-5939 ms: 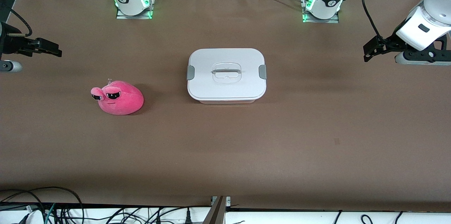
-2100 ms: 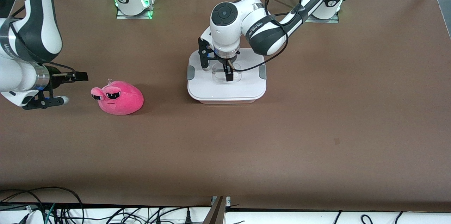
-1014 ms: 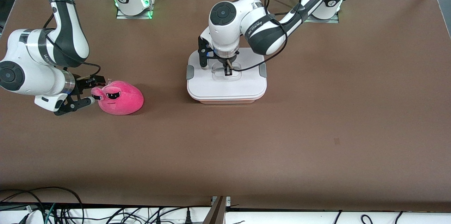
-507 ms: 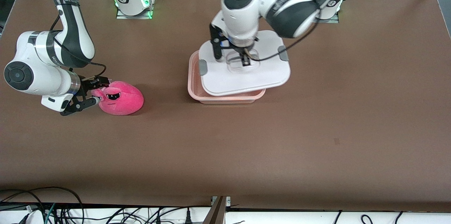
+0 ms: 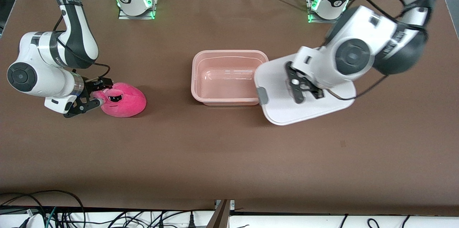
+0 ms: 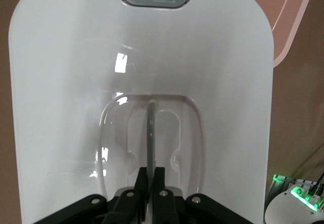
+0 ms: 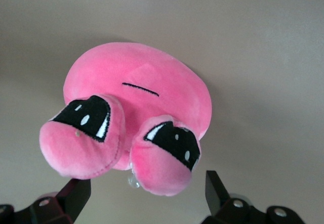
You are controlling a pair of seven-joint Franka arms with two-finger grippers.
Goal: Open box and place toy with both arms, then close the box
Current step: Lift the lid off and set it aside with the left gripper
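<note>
We see the left pincer (image 5: 304, 91) clamped on the lid's (image 5: 283, 109) handle, lid hiding the open box's (image 5: 229, 77) corner. Right pincer (image 5: 96, 93) spread above the toy's (image 5: 123, 100) eyes on the counter (image 5: 229, 156).

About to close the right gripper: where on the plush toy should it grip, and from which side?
Grip the toy across its two bulging eye stalks, or better a little deeper on the body, coming down from above. The right gripper is open above the toy, its fingers not yet beside the eyes. The stalks are narrow and soft, so they may slip.
</note>
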